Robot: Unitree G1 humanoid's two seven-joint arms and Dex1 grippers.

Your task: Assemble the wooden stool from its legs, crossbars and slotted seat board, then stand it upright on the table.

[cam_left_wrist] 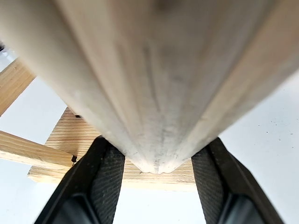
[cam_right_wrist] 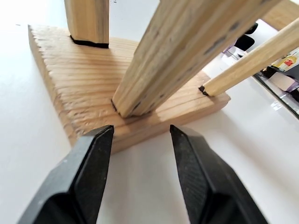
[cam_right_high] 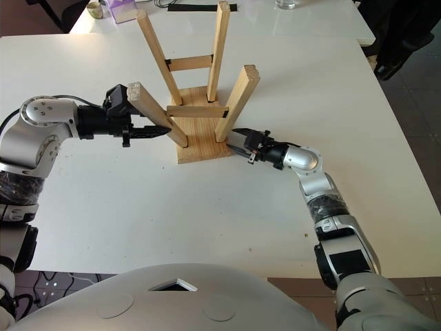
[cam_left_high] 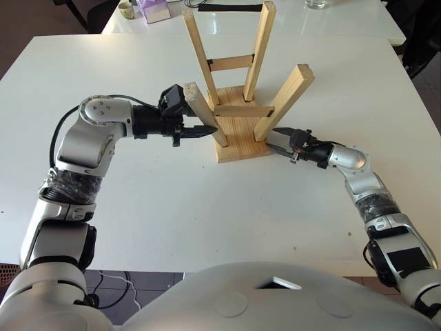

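The stool (cam_left_high: 241, 103) stands upside down in the far half of the surface (cam_left_high: 138, 207), about midway between its left and right edges. The seat board (cam_left_high: 238, 146) lies flat on the surface with all four legs pointing up and splayed outward. Two far legs (cam_left_high: 200, 55) rise toward the far edge and are joined by an upper crossbar (cam_left_high: 231, 63). A lower crossbar (cam_left_high: 244, 110) runs between the near-left leg (cam_left_high: 205, 112) and the near-right leg (cam_left_high: 286, 96).

The left claw (cam_left_high: 210, 129) comes in level from the left edge and grasps the near-left leg well above the seat board. In the left wrist view its fingers (cam_left_wrist: 107, 177) lie against either side of that leg.

The right claw (cam_left_high: 275, 132) comes in from the right edge, low over the surface. It is released, with a clear gap between its two fingers (cam_right_wrist: 96, 154). Its tips sit just beside the board's near-right side, below the foot of the near-right leg, and whether they touch the wood cannot be told.

A second white table (cam_left_high: 344, 21) stands beyond the far edge.
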